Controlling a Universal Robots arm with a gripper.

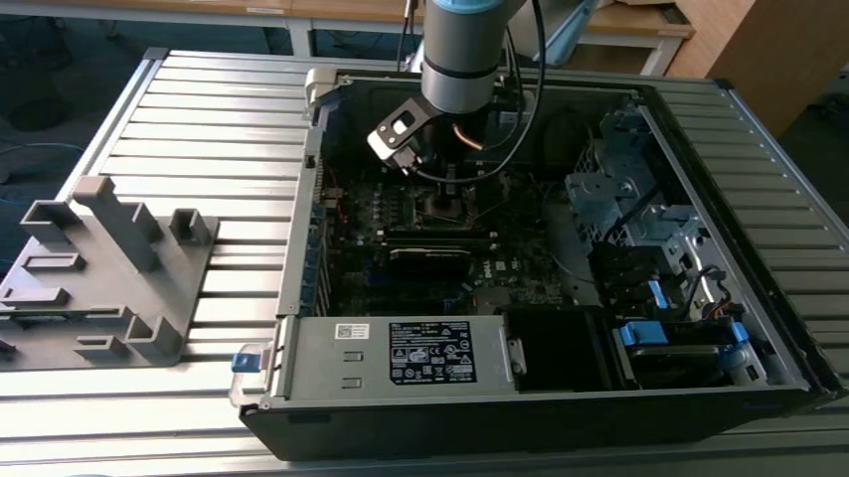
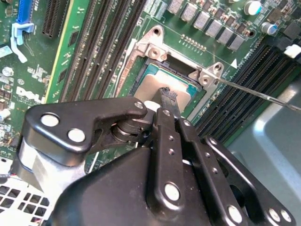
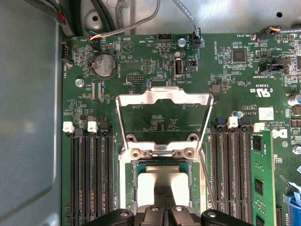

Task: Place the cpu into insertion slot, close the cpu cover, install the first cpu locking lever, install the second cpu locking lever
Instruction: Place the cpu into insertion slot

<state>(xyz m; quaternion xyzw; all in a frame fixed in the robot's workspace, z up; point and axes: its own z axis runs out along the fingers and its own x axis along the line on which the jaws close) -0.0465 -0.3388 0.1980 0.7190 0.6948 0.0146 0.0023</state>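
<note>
In an open computer case, the cpu [image 3: 150, 181], a flat silver square, lies in the insertion slot [image 3: 194, 181] on the green motherboard. It shows in the second wrist view as well, cpu [image 2: 151, 87]. The cpu cover [image 3: 162, 98], a silver frame with a large window, stands flipped open on its hinge just beyond the slot. My gripper [image 2: 165, 95] reaches straight down with its fingers together, tips at the cpu's top face. It hangs from the arm over the board's middle, gripper [image 1: 448, 199]. A thin wire locking lever [image 2: 256, 95] sticks out free beside the slot.
Black memory slots [image 3: 89, 179] flank the socket on both sides, and a green module [image 3: 261, 181] stands in one. Cables [image 3: 141, 21] run along the case wall. A power supply [image 1: 398, 353] and drive cage [image 1: 623, 199] fill the case's edges. A grey fixture [image 1: 106, 268] sits on the slatted table.
</note>
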